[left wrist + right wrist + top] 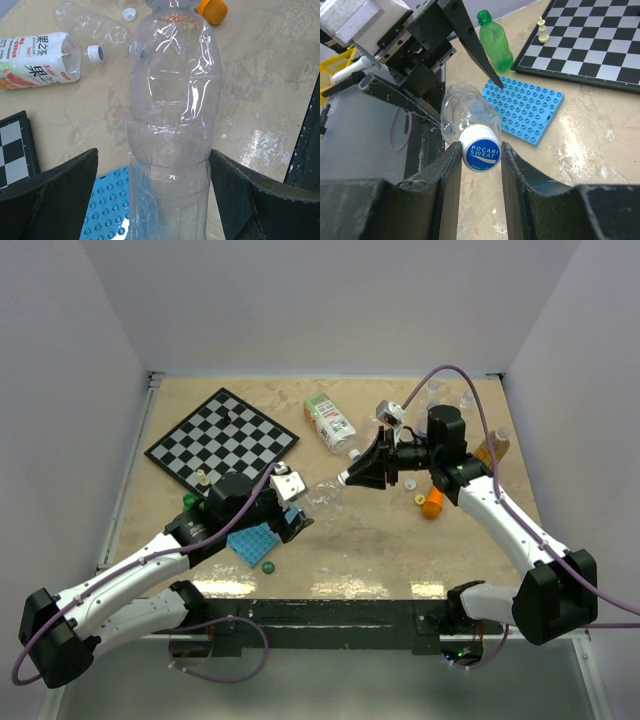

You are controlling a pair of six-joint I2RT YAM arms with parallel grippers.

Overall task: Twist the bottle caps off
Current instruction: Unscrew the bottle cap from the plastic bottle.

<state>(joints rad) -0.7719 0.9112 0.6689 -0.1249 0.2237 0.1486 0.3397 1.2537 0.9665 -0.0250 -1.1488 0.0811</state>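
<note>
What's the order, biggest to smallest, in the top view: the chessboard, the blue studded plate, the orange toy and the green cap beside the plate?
1. chessboard
2. blue studded plate, partly covered
3. orange toy
4. green cap

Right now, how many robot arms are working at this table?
2. The left arm reaches in from the near left, left gripper straddling a clear bottle; the right arm from the near right, right gripper pinching that bottle's cap. No others show.
</note>
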